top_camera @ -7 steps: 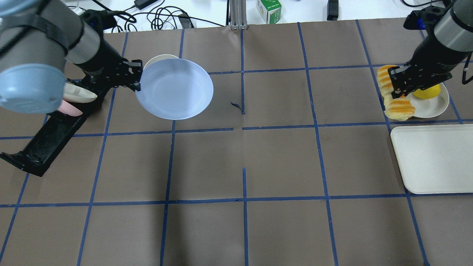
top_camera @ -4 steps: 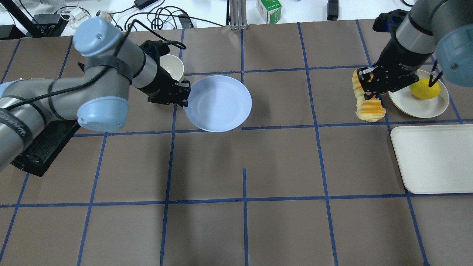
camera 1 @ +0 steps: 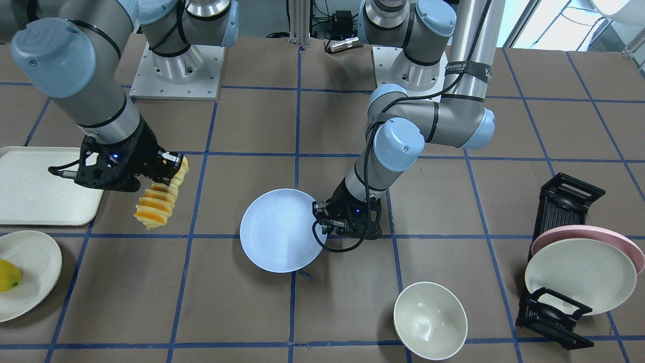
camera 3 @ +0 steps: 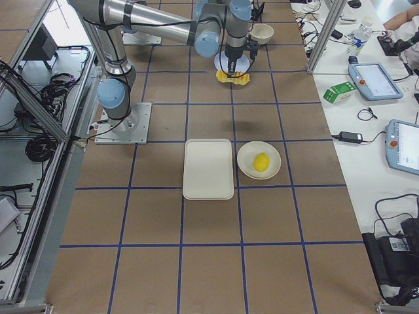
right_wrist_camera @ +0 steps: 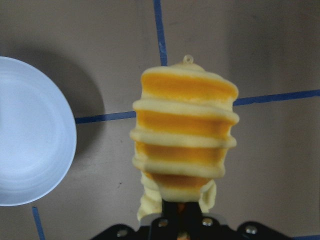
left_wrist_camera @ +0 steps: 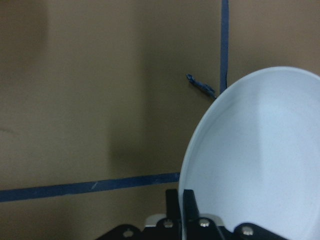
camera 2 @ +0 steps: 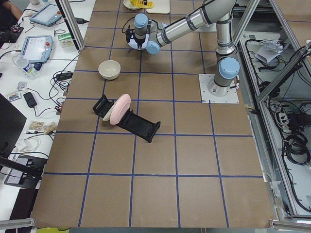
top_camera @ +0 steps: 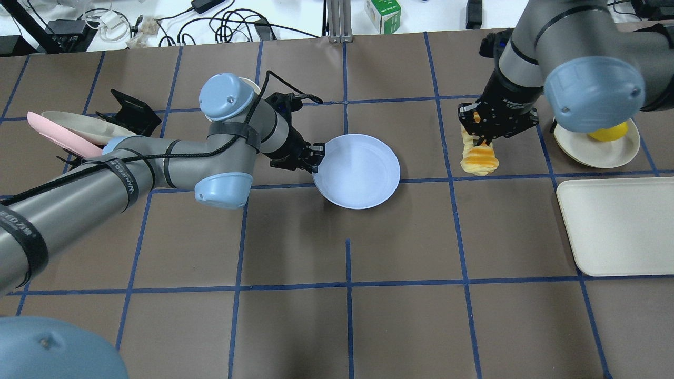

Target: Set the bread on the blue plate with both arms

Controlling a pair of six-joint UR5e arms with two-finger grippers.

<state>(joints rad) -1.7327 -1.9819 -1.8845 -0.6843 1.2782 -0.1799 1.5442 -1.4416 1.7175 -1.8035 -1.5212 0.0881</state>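
Note:
The blue plate (top_camera: 363,173) is level near the table's centre, and my left gripper (top_camera: 316,158) is shut on its left rim. It also shows in the front view (camera 1: 277,232) and the left wrist view (left_wrist_camera: 260,160). My right gripper (top_camera: 482,136) is shut on one end of the bread (top_camera: 479,159), which hangs down above the table, right of the plate and apart from it. In the right wrist view the bread (right_wrist_camera: 182,135) hangs in front of the jaws, with the plate (right_wrist_camera: 30,135) at the left edge.
A cream plate (top_camera: 597,150) with a yellow fruit (top_camera: 611,131) sits at the right, and a cream tray (top_camera: 621,226) lies nearer than it. A cream bowl (camera 1: 429,320) stands beyond the left arm. A black rack (camera 1: 564,212) holds a pink plate (camera 1: 604,234) and a cream plate (camera 1: 579,275).
My left arm has carried the blue plate rightward to the table's centre. My right arm has carried the bread leftward, away from the cream plate and toward the blue plate.

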